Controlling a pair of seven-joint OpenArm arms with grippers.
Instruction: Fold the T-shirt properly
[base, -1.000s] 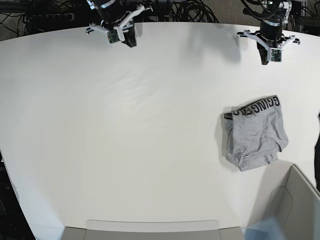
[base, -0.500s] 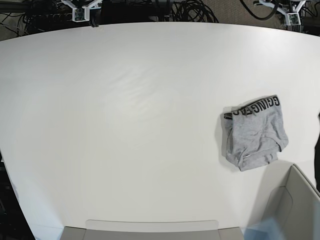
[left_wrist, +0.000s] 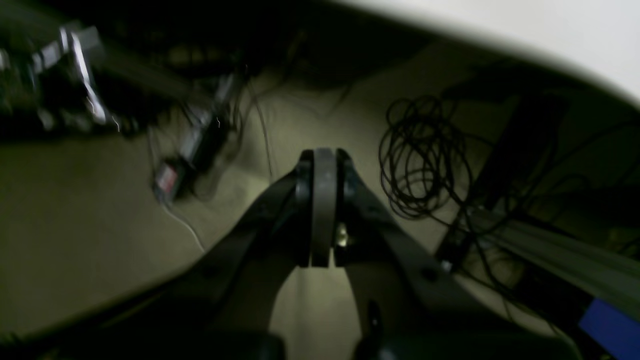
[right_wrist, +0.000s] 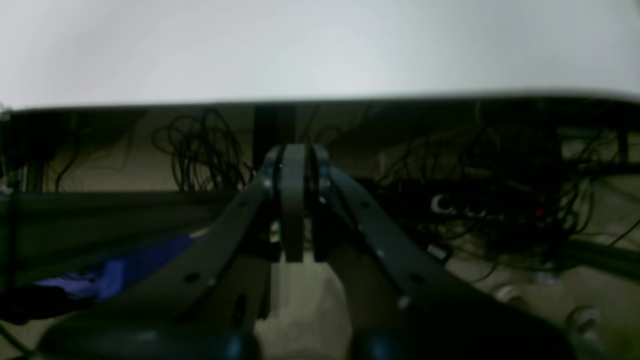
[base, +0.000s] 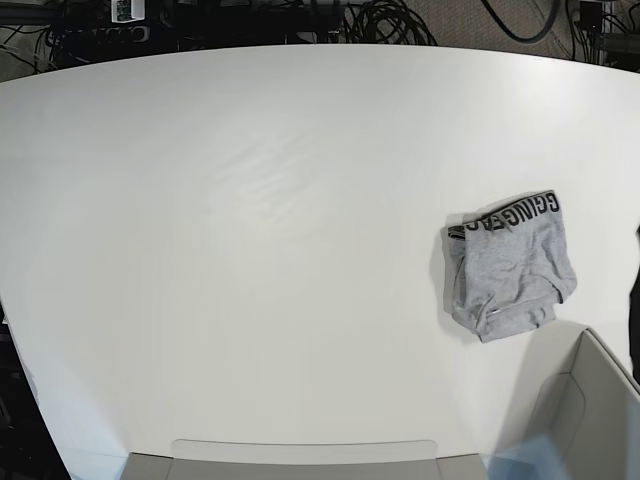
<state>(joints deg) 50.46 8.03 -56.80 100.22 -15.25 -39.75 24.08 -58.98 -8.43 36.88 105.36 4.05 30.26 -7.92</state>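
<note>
The T-shirt (base: 510, 265) lies on the right side of the white table (base: 250, 250) as a small folded grey bundle, with a band of black lettering along its far edge. No gripper is near it. Both arms are drawn back past the table's far edge and are almost out of the base view. In the left wrist view my left gripper (left_wrist: 324, 160) is shut on nothing, hanging over floor and cables. My right gripper (right_wrist: 294, 155) is also shut and empty, and faces the table's edge (right_wrist: 320, 97).
A grey bin (base: 590, 410) stands at the near right corner, just in front of the T-shirt. A flat grey panel (base: 300, 458) runs along the near edge. Coiled cables (base: 390, 20) lie behind the table. Something dark (base: 636, 290) shows at the right edge.
Both arms have pulled back from the table's far edge and left the base view. The T-shirt has not moved.
</note>
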